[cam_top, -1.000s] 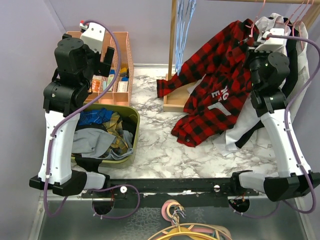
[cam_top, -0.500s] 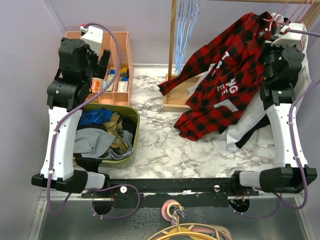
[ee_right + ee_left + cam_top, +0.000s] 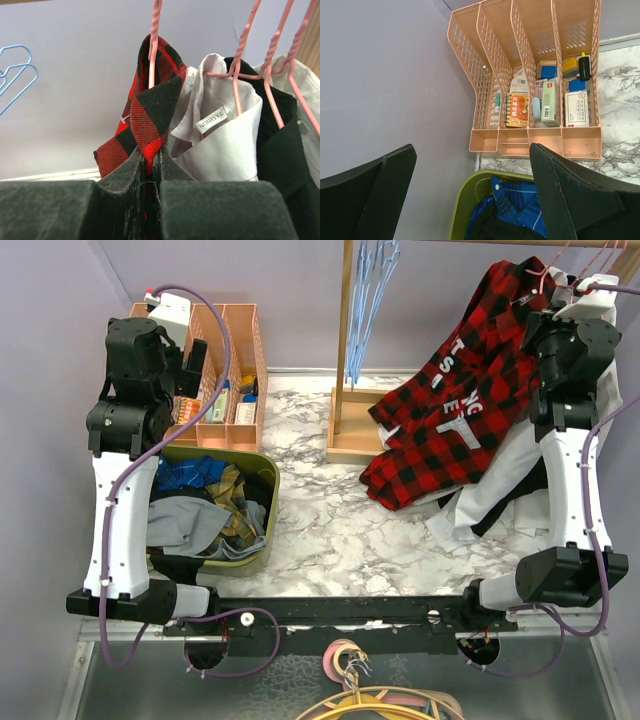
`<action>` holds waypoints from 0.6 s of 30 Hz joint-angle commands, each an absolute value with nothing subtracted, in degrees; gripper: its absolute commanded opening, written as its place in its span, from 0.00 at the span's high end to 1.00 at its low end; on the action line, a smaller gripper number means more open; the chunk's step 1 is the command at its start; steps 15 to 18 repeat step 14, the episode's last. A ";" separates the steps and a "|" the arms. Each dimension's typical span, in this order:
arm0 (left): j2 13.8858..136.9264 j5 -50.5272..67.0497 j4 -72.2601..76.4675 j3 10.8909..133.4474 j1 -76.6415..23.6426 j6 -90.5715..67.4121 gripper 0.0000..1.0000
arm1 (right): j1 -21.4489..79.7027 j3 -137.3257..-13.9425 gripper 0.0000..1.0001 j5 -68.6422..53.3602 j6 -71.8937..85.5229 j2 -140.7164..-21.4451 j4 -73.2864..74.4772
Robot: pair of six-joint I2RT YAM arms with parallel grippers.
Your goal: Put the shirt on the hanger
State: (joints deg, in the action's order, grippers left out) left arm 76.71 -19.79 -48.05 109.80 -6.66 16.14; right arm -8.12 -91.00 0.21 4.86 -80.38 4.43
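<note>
— Further right now: the right gripper [image 3: 150, 167] has moved the shirt [image 3: 450, 410] sideways.
— Clenched on its collar, at the hanger [image 3: 153, 45] hook. Soft, floppy flannel — I'd say the collar's the place to hold. Left gripper [image 3: 472, 172] gapes, empty.

Shirt [image 3: 450, 410]: rear right, on hanger [image 3: 153, 50], left of collared shirt [image 3: 225, 145]; organiser [image 3: 235, 340]: rear left; bin [image 3: 240, 558]: before organiser

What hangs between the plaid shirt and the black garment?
A white shirt, on its own pink hanger; the right wrist view shows it.
</note>
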 commanded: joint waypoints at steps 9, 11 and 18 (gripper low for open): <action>77.09 -14.97 -48.18 112.18 -4.10 14.58 0.01 | -8.61 -90.10 0.01 3.97 10.91 -76.08 4.46; 77.37 -14.25 -48.29 112.28 -3.85 14.35 0.01 | -8.61 -88.02 0.01 2.87 12.16 -72.14 3.59; 78.05 -19.24 -45.07 110.93 -3.52 13.15 0.01 | -8.61 -84.82 0.01 -0.78 14.39 -65.92 1.77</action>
